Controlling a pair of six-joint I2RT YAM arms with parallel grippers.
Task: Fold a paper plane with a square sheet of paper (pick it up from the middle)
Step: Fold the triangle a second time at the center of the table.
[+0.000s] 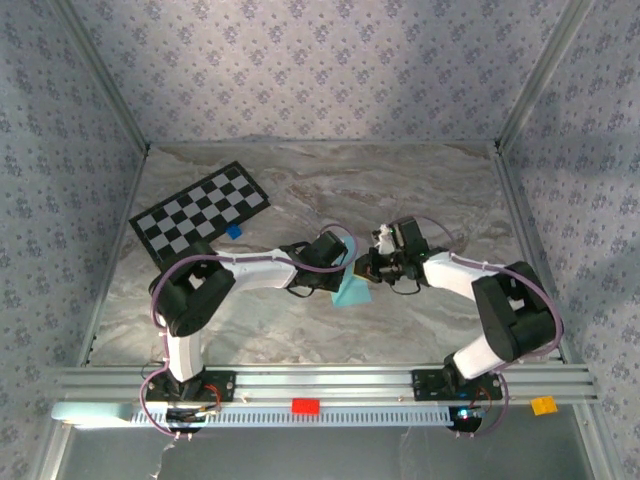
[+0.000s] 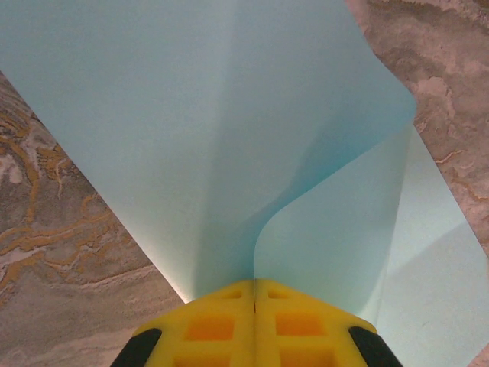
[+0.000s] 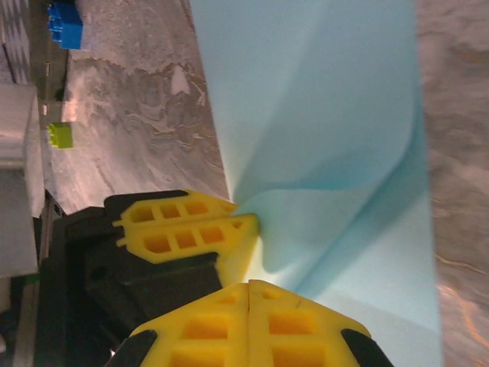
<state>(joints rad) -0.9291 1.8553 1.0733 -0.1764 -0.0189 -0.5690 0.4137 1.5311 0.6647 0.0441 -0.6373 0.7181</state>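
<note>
The square sheet of paper (image 1: pixel 352 293), light sky-blue, lies on the marble table (image 1: pixel 420 190), between the two arms. In the left wrist view my left gripper (image 2: pixel 254 281) is shut, its yellow fingers pinching the sheet (image 2: pixel 191 138), which curls upward in a soft fold. My right gripper (image 3: pixel 250 284) is shut above the same sheet (image 3: pixel 328 115) right beside the left gripper (image 3: pixel 246 222), whose yellow fingers clamp the paper from the left. From above, the left gripper (image 1: pixel 340 264) and right gripper (image 1: pixel 368 268) nearly touch. The sheet shows bends, no pointed plane shape.
A black-and-white checkerboard card (image 1: pixel 200 215) lies at the back left with a tiny blue block (image 1: pixel 234 231) next to it. A green block (image 3: pixel 59 135) sits near the table edge. On the front rail are a red block (image 1: pixel 305 405) and an orange one (image 1: pixel 543 404).
</note>
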